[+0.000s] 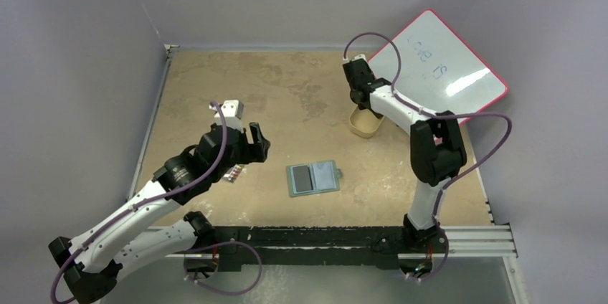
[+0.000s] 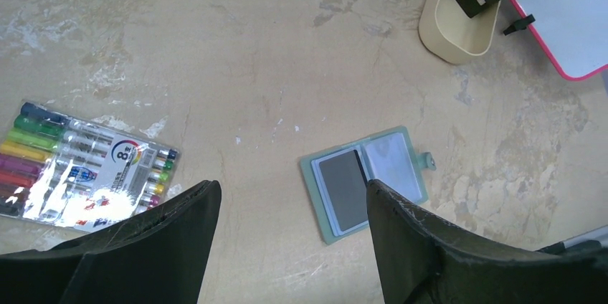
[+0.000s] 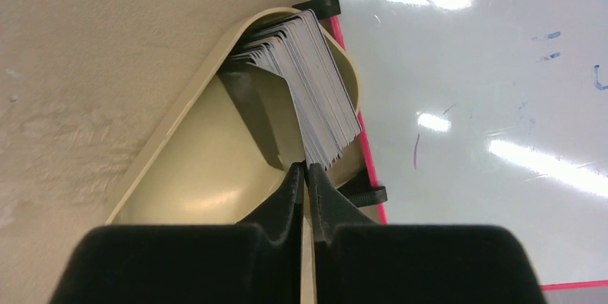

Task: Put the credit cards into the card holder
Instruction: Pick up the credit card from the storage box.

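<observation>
credit cards point(image 3: 315, 96): stack on edge in the tan tray point(image 3: 186, 175), far right of the bench point(image 1: 287, 82)
handling: light, stiff, slick; pinch one free corner
right fingers point(image 3: 287, 196): closed at the stack's corner, maybe on a card, can't tell
left fingers point(image 2: 165, 232): wide open, empty
card holder point(image 2: 391, 168): lying open mid-bench
views: right wrist shows the stack best; left wrist shows the holder's pockets

Both the left arm point(image 1: 143, 203) and the right arm point(image 1: 401, 107) have white links with bulky black joints, and thin purple cables point(image 1: 370, 34) loop along them. The left pincer point(image 2: 292, 188) has broad, scuffed matte-black fingers point(image 2: 423, 247). The right pincer point(image 3: 307, 168) is black and tapers to narrow tips.
</observation>
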### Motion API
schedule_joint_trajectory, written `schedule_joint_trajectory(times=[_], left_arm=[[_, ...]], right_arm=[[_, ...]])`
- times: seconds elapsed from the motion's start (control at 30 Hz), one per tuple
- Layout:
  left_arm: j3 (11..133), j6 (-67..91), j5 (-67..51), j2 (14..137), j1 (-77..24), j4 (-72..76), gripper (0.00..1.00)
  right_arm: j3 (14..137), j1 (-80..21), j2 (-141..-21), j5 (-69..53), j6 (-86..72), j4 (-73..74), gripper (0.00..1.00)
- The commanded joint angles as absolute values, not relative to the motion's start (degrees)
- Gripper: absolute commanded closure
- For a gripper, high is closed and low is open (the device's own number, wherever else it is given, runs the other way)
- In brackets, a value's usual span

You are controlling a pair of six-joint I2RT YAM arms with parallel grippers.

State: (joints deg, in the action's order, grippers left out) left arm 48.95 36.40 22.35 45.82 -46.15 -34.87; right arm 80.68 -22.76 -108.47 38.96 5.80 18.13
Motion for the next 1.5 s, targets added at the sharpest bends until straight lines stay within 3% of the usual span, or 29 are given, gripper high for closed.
schedule_joint_trajectory(times=[0.0, 0.33, 0.53, 0.6, 0.77, 1.1, 1.37, 1.47], left_arm=[[48.47, 38.32, 21.91, 44.84, -46.05, -31.95, 0.27], [42.74, 52.10, 14.76, 44.61, -46.02, -22.45, 0.29], [40.10, 58.56, 9.77, 45.94, -46.05, -14.37, 0.33], [39.40, 60.40, 8.45, 46.09, -46.01, -11.33, 0.33], [34.66, 65.63, 6.54, 43.69, -46.03, -0.02, 0.36], [36.26, 63.66, 2.25, 47.20, -46.01, 5.26, 0.41], [36.26, 62.77, -1.79, 48.46, -46.05, 10.51, 0.56], [36.21, 62.45, -1.78, 48.67, -46.05, 11.13, 0.71]], right_arm=[[81.17, -22.49, -99.91, 33.46, 2.08, 21.57, 1.00], [71.17, -23.80, -84.99, 3.51, -6.51, 18.27, 1.00], [55.57, -23.88, -73.81, -28.54, -22.83, -4.58, 1.00], [48.71, -24.45, -71.05, -33.79, -33.46, -15.67, 1.00], [38.61, -27.08, -67.48, -37.93, -45.92, -33.17, 1.00], [28.67, -28.58, -65.84, -42.12, -64.43, -59.70, 1.00], [26.98, -29.45, -69.99, -44.15, -69.67, -67.76, 1.00], [26.70, -29.92, -71.58, -44.28, -69.42, -68.04, 1.00]])
